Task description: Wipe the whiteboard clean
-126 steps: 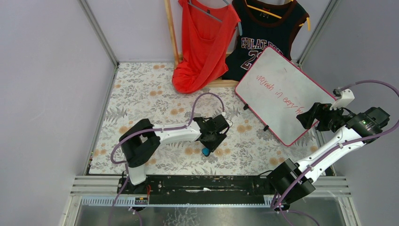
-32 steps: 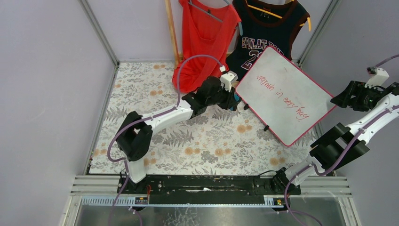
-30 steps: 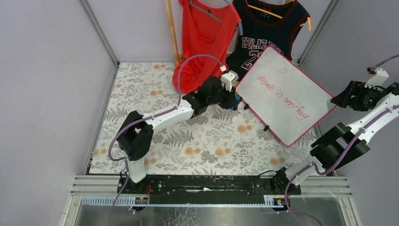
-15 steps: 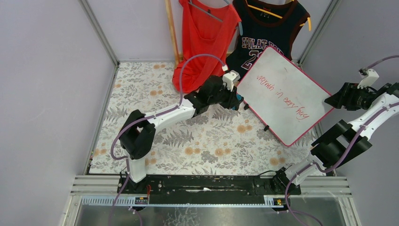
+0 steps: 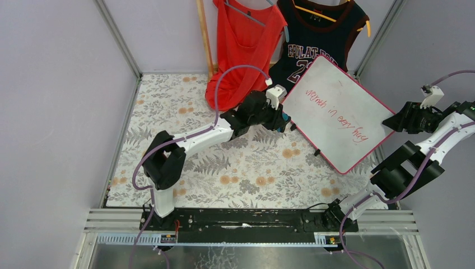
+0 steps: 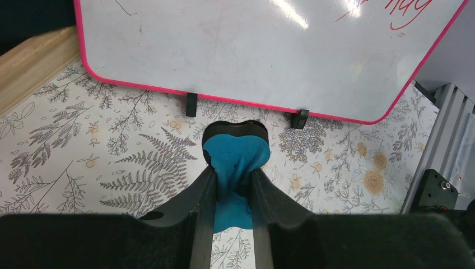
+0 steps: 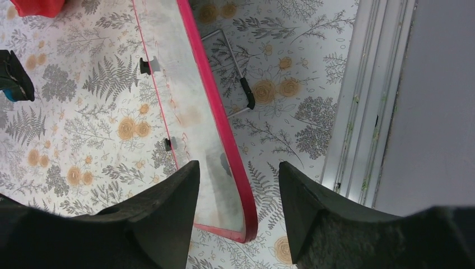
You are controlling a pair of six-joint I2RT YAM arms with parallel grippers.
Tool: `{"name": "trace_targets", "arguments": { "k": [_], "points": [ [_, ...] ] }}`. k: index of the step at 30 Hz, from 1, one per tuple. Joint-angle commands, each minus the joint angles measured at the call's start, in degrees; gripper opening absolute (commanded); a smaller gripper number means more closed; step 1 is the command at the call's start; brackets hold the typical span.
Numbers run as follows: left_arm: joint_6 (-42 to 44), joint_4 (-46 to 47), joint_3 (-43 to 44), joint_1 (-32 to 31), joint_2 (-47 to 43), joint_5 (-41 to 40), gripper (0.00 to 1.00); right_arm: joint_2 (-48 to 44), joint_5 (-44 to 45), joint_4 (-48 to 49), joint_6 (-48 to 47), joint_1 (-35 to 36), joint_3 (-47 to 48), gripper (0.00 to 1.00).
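The whiteboard [image 5: 336, 112] stands tilted on small black feet at the back right, pink-red framed, with red handwriting on it. It fills the top of the left wrist view [image 6: 252, 50]. In the right wrist view its edge [image 7: 221, 134] runs between my fingers. My left gripper [image 5: 278, 119] is shut on a small blue eraser [image 6: 235, 159], just off the board's left lower corner, apart from it. My right gripper [image 5: 392, 121] is open at the board's right corner, one finger on each side of the frame, not closed on it.
A red top [image 5: 243, 50] and a dark jersey [image 5: 313, 39] hang at the back, beside a wooden post [image 5: 205, 39]. The flowered mat [image 5: 185, 145] covers the table. A metal rail [image 7: 364, 95] and the grey wall lie right of the board.
My right gripper has moved left and down onto the board's right corner. My left gripper has crept slightly right with the eraser. Earlier it lifted the eraser from the mat's front.
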Motion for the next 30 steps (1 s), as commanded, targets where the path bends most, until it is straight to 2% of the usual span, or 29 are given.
{"name": "trace_targets", "arguments": {
  "k": [1, 8, 13, 25, 28, 30],
  "points": [
    [0.4, 1.8, 0.8, -0.3, 0.2, 0.1, 0.00, 4.5, -3.0, -1.5, -1.0, -2.7, -1.1, 0.60],
    [0.6, 1.6, 3.6, -0.4, 2.8, 1.3, 0.00, 4.8, -2.5, -1.7, -0.9, -2.8, -0.6, 0.46],
    [1.5, 0.4, 7.1, -0.5, 4.9, 1.4, 0.00, 4.5, -1.9, -1.6, -0.9, -2.7, -0.8, 0.42],
    [2.1, -1.9, 13.3, -0.5, 8.2, 2.0, 0.00, 4.1, -1.2, -2.2, -1.6, -2.8, -0.7, 0.22],
    [2.2, -1.9, 14.0, -0.5, 8.9, 1.8, 0.00, 4.1, -0.8, -2.5, -2.1, -2.8, -0.7, 0.13],
    [2.4, -2.1, 14.8, -0.5, 9.5, 1.3, 0.00, 4.2, -0.4, -2.7, -2.3, -2.8, -0.4, 0.02]
  ]
}}
